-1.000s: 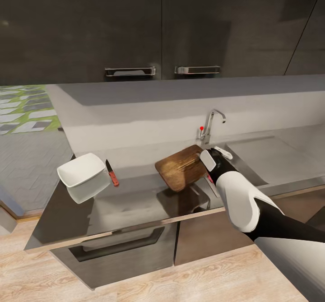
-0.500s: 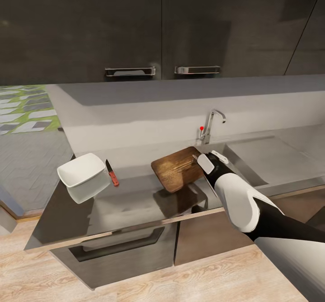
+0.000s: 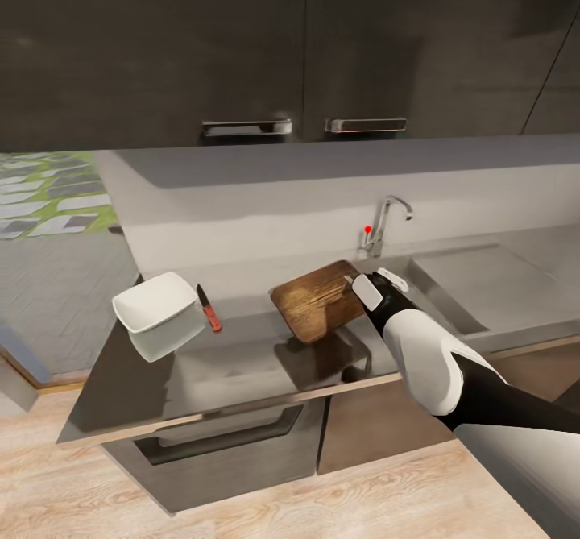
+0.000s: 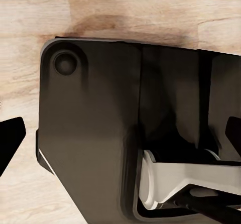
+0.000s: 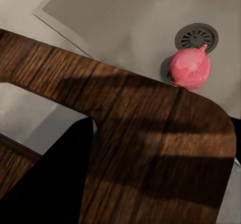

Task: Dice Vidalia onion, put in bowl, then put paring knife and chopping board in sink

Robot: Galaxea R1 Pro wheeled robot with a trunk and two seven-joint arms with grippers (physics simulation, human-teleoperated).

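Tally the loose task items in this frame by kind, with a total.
Chopping board: 1
Paring knife: 1
Bowl: 1
Onion: 1
Total: 4

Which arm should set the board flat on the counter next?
The right. Its end effector already grips the chopping board, lifted and tilted over the countertop beside the sink. The left wrist view looks down at the robot's base and the floor, far from the work.
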